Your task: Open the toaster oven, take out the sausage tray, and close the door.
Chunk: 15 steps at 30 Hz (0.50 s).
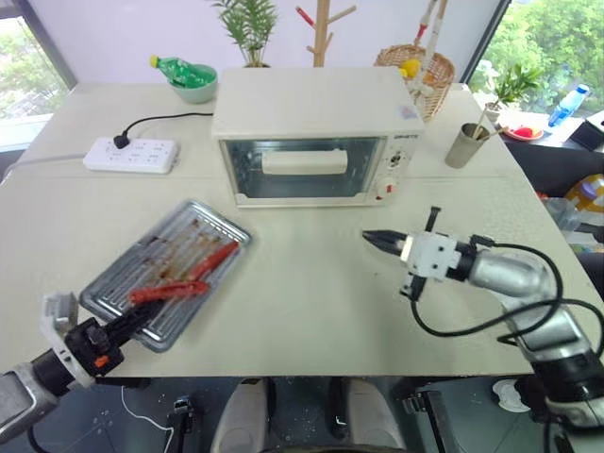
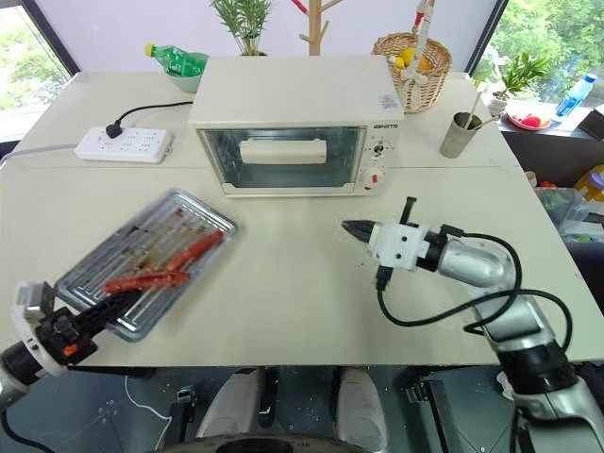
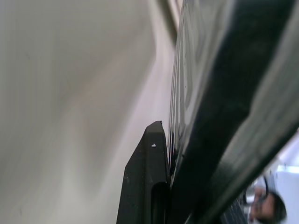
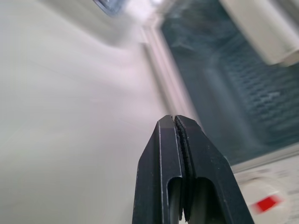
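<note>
Left hand (image 1: 132, 327) pinches near rim of sausage tray (image 1: 168, 271) — tray lies on worktop (image 1: 311, 283), front-left of toaster oven (image 1: 316, 135). Right hand (image 1: 370, 237) pressed together, empty, above worktop near oven's knob side — door (image 1: 304, 168) closed.

The sausage tray (image 1: 165, 274) is shiny ridged metal, holding glossy red sausages (image 1: 184, 278). The toaster oven (image 1: 316, 132) has a smooth cream casing and a glass door (image 1: 304, 168). Beneath it, the surface (image 1: 311, 302) looks matt beige.

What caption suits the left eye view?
Left hand grips the sausage tray on the table; toaster oven door closed.
</note>
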Each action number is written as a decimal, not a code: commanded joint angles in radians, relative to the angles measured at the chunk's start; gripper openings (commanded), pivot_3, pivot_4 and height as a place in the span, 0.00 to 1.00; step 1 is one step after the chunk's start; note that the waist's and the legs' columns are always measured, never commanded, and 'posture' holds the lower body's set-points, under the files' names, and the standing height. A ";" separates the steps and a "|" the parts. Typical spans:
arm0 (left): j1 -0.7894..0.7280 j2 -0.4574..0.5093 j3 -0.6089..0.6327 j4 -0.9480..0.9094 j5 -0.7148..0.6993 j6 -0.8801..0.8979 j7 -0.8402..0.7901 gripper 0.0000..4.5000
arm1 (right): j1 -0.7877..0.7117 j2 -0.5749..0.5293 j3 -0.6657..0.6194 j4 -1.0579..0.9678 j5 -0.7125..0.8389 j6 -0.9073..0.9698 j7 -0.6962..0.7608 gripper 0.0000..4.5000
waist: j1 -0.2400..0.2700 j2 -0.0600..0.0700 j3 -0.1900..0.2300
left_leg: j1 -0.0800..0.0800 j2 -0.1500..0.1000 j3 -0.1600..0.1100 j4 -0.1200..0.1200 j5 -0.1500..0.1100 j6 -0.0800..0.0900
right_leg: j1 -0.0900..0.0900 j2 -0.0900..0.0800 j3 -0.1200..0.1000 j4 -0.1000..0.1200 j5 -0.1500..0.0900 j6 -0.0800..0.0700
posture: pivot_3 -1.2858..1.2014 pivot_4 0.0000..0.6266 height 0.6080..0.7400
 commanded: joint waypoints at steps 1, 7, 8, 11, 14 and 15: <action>-0.072 0.065 -0.070 0.029 0.049 0.055 -0.115 0.00 | 0.046 -0.030 -0.085 -0.111 0.142 0.141 0.034 0.06 | 0.001 0.001 0.000 | 0.000 0.000 0.000 0.000 0.000 0.000 | 0.000 0.000 0.000 -0.001 0.000 0.000 | 0.52 0.24 1.00; -0.345 0.088 -0.267 0.162 0.241 0.113 -0.260 0.00 | 0.162 -0.071 -0.217 -0.274 0.305 0.347 0.045 0.61 | 0.001 0.002 0.001 | -0.002 0.000 0.002 -0.002 0.000 -0.001 | -0.001 -0.001 0.000 -0.005 0.001 -0.001 | 0.52 0.24 1.00; -0.402 0.078 -0.305 0.193 0.281 0.123 -0.286 0.00 | 0.188 -0.077 -0.242 -0.300 0.329 0.373 0.048 0.72 | 0.001 0.002 0.000 | -0.002 0.000 0.002 -0.002 0.000 -0.001 | -0.001 -0.001 0.000 -0.005 0.001 -0.001 | 0.52 0.24 1.00; -0.551 0.044 -0.413 0.274 0.419 0.142 -0.373 0.00 | 0.256 -0.090 -0.310 -0.369 0.363 0.432 0.037 0.98 | 0.002 0.002 0.000 | -0.003 -0.001 0.003 -0.003 -0.001 0.000 | -0.001 -0.001 0.000 -0.007 0.001 -0.001 | 0.52 0.24 1.00; -0.660 0.017 -0.507 0.339 0.548 0.148 -0.482 0.00 | 0.314 -0.087 -0.366 -0.427 0.365 0.474 0.010 0.98 | -0.001 0.001 0.000 | -0.003 -0.002 0.004 -0.004 -0.001 0.001 | -0.001 -0.001 -0.001 -0.007 0.001 -0.001 | 0.52 0.24 1.00; -0.689 0.010 -0.534 0.357 0.587 0.147 -0.517 0.00 | 0.327 -0.083 -0.379 -0.443 0.356 0.484 -0.005 0.98 | -0.001 0.001 0.000 | -0.003 -0.002 0.005 -0.004 -0.001 0.001 | -0.001 -0.001 -0.001 -0.007 0.001 -0.001 | 0.52 0.24 1.00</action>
